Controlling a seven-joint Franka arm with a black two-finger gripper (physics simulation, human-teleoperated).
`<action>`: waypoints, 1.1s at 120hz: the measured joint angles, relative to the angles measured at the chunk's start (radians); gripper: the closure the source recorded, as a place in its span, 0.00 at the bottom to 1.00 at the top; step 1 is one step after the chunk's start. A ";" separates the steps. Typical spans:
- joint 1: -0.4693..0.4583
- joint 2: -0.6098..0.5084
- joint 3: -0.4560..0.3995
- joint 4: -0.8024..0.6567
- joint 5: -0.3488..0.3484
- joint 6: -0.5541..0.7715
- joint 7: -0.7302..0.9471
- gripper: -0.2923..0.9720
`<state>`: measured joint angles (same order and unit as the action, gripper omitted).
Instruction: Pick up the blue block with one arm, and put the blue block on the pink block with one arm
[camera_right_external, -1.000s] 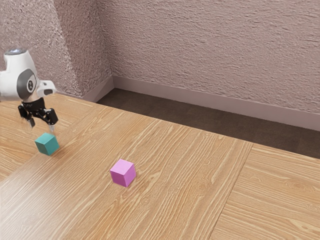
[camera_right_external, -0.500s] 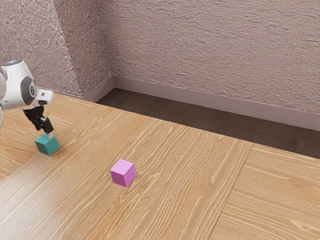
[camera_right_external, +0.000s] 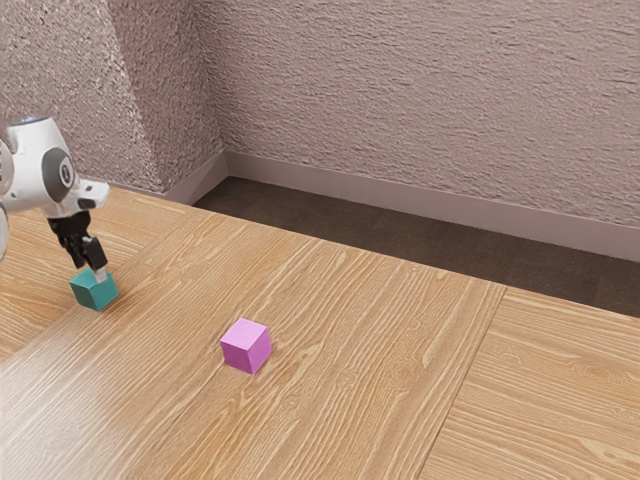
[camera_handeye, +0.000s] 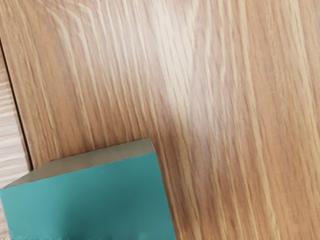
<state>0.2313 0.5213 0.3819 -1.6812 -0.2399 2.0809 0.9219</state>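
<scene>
- Bright, soft, even light throughout.
- Pale sheen on the light wooden tabletop at the exterior view's lower left.
- Only a faint shadow beside the small pink cube.
- Whitish glare streak across the wood in the wrist view; the teal-blue cube vivid on one face, greyed on the adjoining one.

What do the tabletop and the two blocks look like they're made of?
Tabletop: wood or wood-look laminate, light oak tone, with long grain lines, plank seams and a soft sheen. Teal block: plain uniform colour, sharp edges, matte faces, no grain; likely plastic or painted, cannot tell which. Pink block: the same flat, matte look.
</scene>
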 joint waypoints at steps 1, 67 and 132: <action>0.000 0.000 0.000 0.000 0.000 -0.001 -0.003 0.23; -0.001 0.026 0.001 0.035 0.019 -0.019 -0.092 0.23; 0.000 0.022 0.001 0.001 0.012 0.004 0.021 0.23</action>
<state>0.2312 0.5430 0.3832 -1.6799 -0.2277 2.0849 0.9424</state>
